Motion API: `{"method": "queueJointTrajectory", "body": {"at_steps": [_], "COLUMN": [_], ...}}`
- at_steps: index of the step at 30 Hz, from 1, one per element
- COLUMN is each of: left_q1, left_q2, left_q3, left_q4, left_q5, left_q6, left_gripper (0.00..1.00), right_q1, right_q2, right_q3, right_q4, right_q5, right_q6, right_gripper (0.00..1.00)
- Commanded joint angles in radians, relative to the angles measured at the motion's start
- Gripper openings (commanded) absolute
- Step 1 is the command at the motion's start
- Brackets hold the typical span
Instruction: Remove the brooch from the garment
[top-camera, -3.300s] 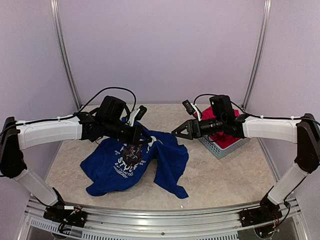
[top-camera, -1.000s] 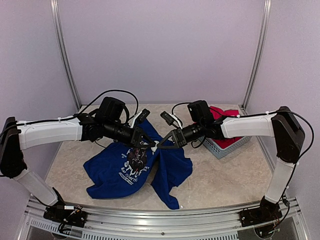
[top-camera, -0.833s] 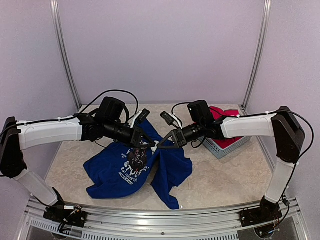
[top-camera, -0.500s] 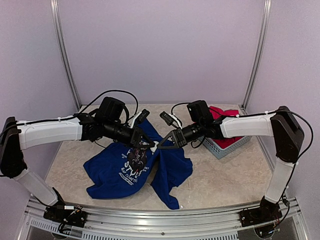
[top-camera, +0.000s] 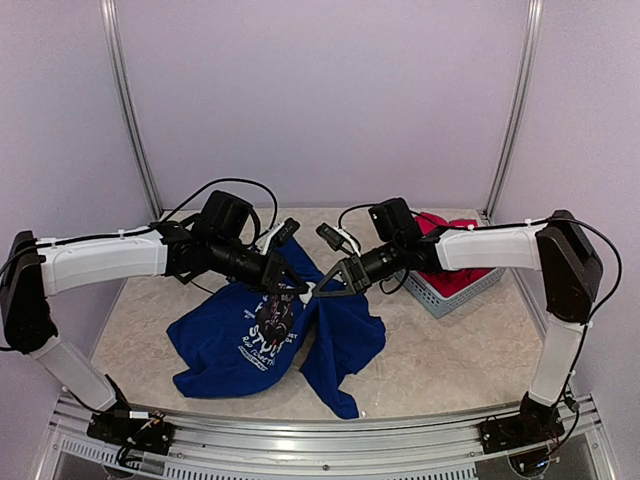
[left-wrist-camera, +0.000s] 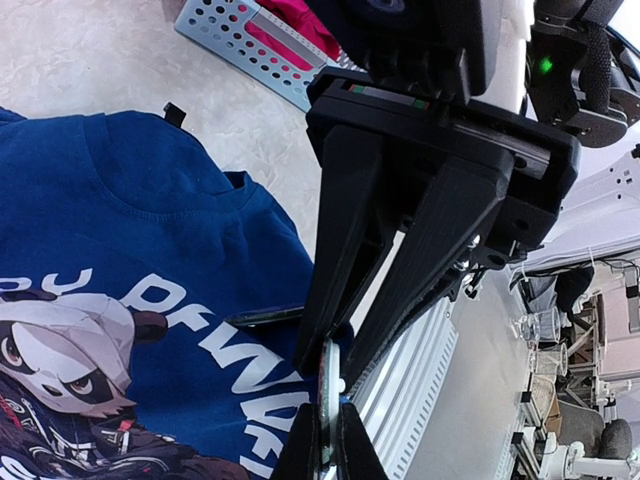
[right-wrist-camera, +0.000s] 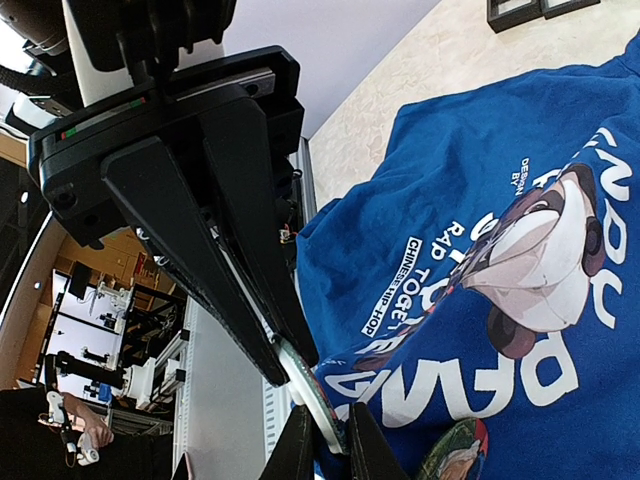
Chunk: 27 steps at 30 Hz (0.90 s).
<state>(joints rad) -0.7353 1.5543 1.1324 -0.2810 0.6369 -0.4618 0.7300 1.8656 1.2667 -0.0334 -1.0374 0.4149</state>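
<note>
The garment (top-camera: 245, 340), a royal-blue T-shirt with white lettering and a panda print, lies crumpled on the table, its middle lifted between the arms. The brooch (top-camera: 311, 290) is a round white-edged disc, seen edge-on in both wrist views. My left gripper (top-camera: 298, 288) is shut on the brooch's near edge (left-wrist-camera: 328, 385) where it sits on the blue cloth (left-wrist-camera: 150, 220). My right gripper (top-camera: 326, 289) meets it tip to tip, shut on the opposite edge of the brooch (right-wrist-camera: 305, 385). In the left wrist view the right arm's black fingers (left-wrist-camera: 345, 240) come down from above.
A grey perforated basket (top-camera: 440, 298) holding a red garment (top-camera: 447, 228) stands at the back right, just behind the right arm. Aluminium frame posts (top-camera: 128, 110) flank the back wall, and a rail (top-camera: 320, 440) runs along the near edge.
The right arm swung left from near the basket to meet the left gripper. In the last second its jaws closed onto the brooch. The left arm kept its hold.
</note>
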Motion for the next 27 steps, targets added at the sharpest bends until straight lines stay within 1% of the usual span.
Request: {"method": "queueJointTrajectory", "body": {"at_steps": [1,7,14,27], "left_q1": [-0.019,-0.026,-0.032,-0.033], "left_q2": [0.013,0.015,0.025,0.024], "left_q3": [0.064,0.073,0.076,0.065], "left_q4": [0.055,0.052,0.050,0.064], "left_q5": [0.041,0.045,0.052,0.060], "left_q6": [0.012,0.014,0.013,0.003], "left_gripper": [0.00,0.00,0.00,0.00], "right_q1": [0.011,0.011,0.023,0.051], "right_q2": [0.046,0.065,0.077,0.067], "right_q3": [0.044,0.070,0.089,0.101], "right_q4": [-0.065,-0.084,-0.059,-0.070], "right_q5": [0.119,0.165,0.162,0.140], "right_q6": [-0.020,-0.018,-0.009,-0.036], "right_gripper": [0.08,0.08,0.08,0.14]}}
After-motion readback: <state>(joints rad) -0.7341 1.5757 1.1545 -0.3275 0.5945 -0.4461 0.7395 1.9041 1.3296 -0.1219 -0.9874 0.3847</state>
